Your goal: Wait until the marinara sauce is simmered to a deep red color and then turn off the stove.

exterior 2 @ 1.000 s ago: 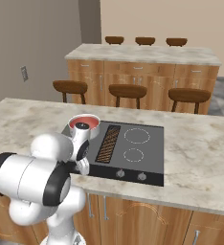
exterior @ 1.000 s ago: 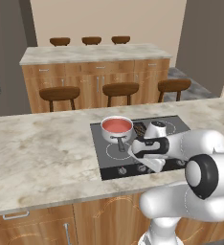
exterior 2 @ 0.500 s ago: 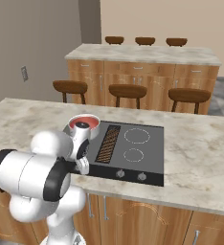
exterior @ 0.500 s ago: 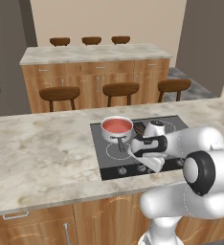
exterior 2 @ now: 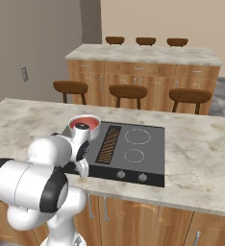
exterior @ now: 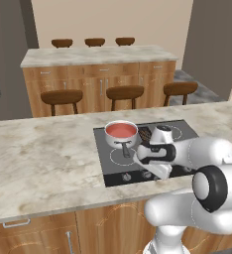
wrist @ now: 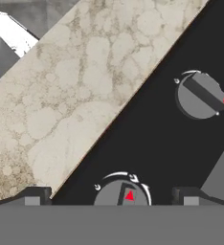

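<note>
Sauce: smooth red marinara sauce (exterior: 121, 129) in shiny steel saucepan (exterior: 121, 135), centre frame, on flat black stove (exterior: 182, 133) | my gripper (wrist: 112, 200) jaws apart, straddling grey round knob (wrist: 122, 192) at bottom edge | risk: may be the wrong burner's knob, or slip if off-centre.

Marble counter (exterior: 48, 158), wooden bar island (exterior: 98, 74), six stools (exterior: 125, 92)

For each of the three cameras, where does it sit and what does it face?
Left base view: behind-left, looks over the white arm at the stove and marinara sauce.
Right base view: behind-right, same stove and sauce, arm lower left.
Hand view: on the hand, faces a front knob between the open claw tips.
Both base views share the stove, the sauce and the stools.
</note>
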